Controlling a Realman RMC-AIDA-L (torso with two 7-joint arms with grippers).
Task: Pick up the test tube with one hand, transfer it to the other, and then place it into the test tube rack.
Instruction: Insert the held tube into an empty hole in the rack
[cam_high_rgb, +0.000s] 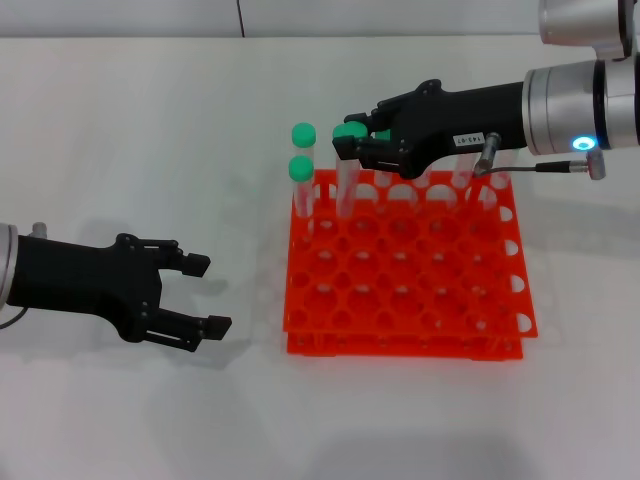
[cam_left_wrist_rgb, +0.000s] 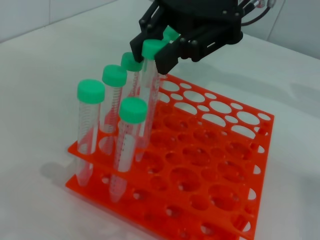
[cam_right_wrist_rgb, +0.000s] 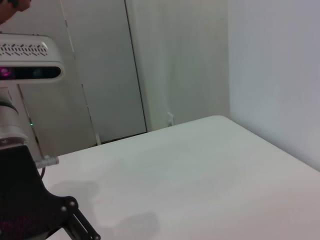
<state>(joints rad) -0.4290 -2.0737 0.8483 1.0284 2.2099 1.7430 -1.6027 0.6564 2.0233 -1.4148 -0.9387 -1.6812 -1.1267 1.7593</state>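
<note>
— Tube position? Where did the test tube (cam_left_wrist_rgb: 148, 90) sit?

— Clamped just under its green cap by the right end effector (cam_high_rgb: 352, 143), long axis near upright, tip at a hole in the second row from the back of the test tube rack (cam_high_rgb: 420, 300). Straight down was what remained, I judged.

— And the left end effector (cam_high_rgb: 200, 295)?

— Spread wide, empty, low over the tabletop (cam_high_rgb: 120, 420), well apart from the rack.

— Rack contents?

— Other green-capped tubes (cam_left_wrist_rgb: 90, 125) stood along the back row, with one in the second row; remaining holes open.

glossy orange plastic rack (cam_high_rgb: 400, 290); clear plastic tube (cam_left_wrist_rgb: 146, 95); matt white table (cam_high_rgb: 120, 130)
</note>
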